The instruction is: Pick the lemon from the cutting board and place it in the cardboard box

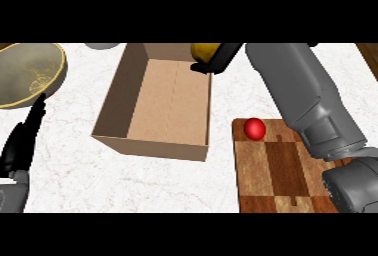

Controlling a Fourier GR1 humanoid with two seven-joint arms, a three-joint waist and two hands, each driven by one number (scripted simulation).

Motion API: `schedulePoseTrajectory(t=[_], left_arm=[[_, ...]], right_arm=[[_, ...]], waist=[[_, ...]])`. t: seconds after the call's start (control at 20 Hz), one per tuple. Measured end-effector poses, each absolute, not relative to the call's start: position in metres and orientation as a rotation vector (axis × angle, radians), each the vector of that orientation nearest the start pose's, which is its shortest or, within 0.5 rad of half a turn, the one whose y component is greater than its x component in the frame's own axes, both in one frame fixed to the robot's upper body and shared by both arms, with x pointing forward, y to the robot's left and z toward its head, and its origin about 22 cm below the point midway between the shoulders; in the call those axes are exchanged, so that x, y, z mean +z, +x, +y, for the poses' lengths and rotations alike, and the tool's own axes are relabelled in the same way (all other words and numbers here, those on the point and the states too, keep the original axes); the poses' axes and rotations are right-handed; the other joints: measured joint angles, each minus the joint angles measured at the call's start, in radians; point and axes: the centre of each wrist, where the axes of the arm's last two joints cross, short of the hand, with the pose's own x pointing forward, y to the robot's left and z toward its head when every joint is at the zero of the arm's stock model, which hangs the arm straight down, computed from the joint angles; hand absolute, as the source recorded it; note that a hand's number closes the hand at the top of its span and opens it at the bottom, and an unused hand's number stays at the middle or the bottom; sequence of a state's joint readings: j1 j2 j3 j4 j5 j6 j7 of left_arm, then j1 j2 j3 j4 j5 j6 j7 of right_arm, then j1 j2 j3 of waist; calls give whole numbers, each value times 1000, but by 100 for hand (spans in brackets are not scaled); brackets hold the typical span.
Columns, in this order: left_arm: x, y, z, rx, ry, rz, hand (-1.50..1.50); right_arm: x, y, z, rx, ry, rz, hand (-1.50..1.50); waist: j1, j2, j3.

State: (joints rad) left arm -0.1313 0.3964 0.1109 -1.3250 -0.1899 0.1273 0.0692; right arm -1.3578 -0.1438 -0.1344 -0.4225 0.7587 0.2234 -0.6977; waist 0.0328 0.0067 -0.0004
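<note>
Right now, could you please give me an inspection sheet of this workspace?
Surface: white marbled counter; wooden cutting board at right.
Job's things: lemon held at far right corner of cardboard box; box open, nothing inside.
Clutter: red round object on board; gold-rimmed bowl far left; grey object at top edge.
Hands: right hand curled round lemon; left hand resting open at left edge.
Cables: nothing seen.
Surroundings: brown strip beyond counter, top right.

We see a white marbled counter (111,175). At its upper left sits a round, yellow-rimmed bowl (26,75), partly cut off by the edge. A small grey object (101,46) peeks in at the top, and a red round fruit (255,129) lies right of centre.
</note>
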Motion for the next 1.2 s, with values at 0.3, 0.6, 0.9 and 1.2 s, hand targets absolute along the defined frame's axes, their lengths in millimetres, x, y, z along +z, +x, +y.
schedulePoseTrajectory(t=[0.3, 0.6, 0.9, 1.2], left_arm=[[21, 274, 345, -238, 628, -1384, 0], [22, 281, 332, -268, 603, -1405, 0], [25, 294, 319, -300, 577, -1427, 0], [32, 304, 312, -329, 551, -1451, 0]], right_arm=[[204, 465, -62, 1320, 33, -2022, 150], [197, 460, -37, 1315, 16, -1961, 150], [182, 459, -34, 1308, -98, -1912, 150], [164, 459, -39, 1245, -109, -1759, -150]], waist=[[6, 2, 0], [43, 11, -1], [86, 18, -3], [125, 26, -3]])
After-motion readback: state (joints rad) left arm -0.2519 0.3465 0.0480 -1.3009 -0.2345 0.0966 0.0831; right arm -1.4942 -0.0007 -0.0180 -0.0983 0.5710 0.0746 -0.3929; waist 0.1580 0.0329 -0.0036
